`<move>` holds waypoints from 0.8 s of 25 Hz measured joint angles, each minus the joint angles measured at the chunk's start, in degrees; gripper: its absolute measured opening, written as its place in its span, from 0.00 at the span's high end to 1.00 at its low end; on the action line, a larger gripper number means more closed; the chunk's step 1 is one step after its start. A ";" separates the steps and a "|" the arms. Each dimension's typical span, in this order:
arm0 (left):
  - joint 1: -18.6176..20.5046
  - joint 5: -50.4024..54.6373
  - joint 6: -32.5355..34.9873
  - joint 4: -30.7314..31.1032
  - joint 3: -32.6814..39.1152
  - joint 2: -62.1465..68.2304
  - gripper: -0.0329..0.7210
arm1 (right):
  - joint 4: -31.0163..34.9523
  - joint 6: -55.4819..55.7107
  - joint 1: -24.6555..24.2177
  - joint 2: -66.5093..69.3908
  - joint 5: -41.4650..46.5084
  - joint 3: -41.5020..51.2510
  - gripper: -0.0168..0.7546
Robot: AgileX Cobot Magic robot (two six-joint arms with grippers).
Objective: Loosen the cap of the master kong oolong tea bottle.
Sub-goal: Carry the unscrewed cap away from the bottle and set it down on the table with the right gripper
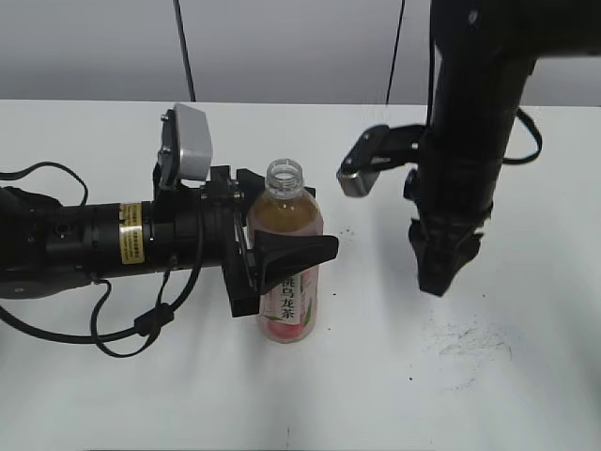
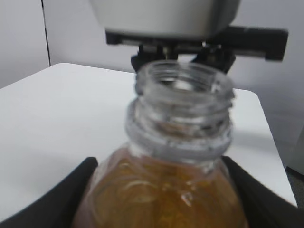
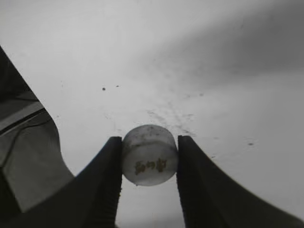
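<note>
The bottle point(image 1: 287, 258) stands uncapped on the white, faintly scuffed desk point(image 1: 470, 376), clamped by the left tool point(image 1: 282, 258). Well right of it, the right tool point(image 3: 149, 164) grips the cap point(image 3: 149, 154) above the desk, a grey wall point(image 1: 300, 47) behind.

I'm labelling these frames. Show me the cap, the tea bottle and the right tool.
cap point(image 3: 149, 155): right wrist view, its printed top.
tea bottle point(image 1: 285, 216): exterior view, the amber shoulder above the label.
right tool point(image 3: 149, 183): right wrist view, midway between the fingertips clamping the cap.
</note>
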 joint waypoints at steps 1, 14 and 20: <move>0.00 0.00 0.00 0.05 0.00 0.00 0.36 | -0.26 3.92 0.00 1.43 0.00 0.97 0.63; 0.00 -0.05 0.00 0.20 0.00 0.00 0.36 | -3.54 25.03 0.00 7.89 -18.55 9.80 0.62; 0.00 -0.05 0.00 0.27 0.00 0.00 0.36 | -4.00 27.60 0.00 7.89 -18.66 9.98 0.40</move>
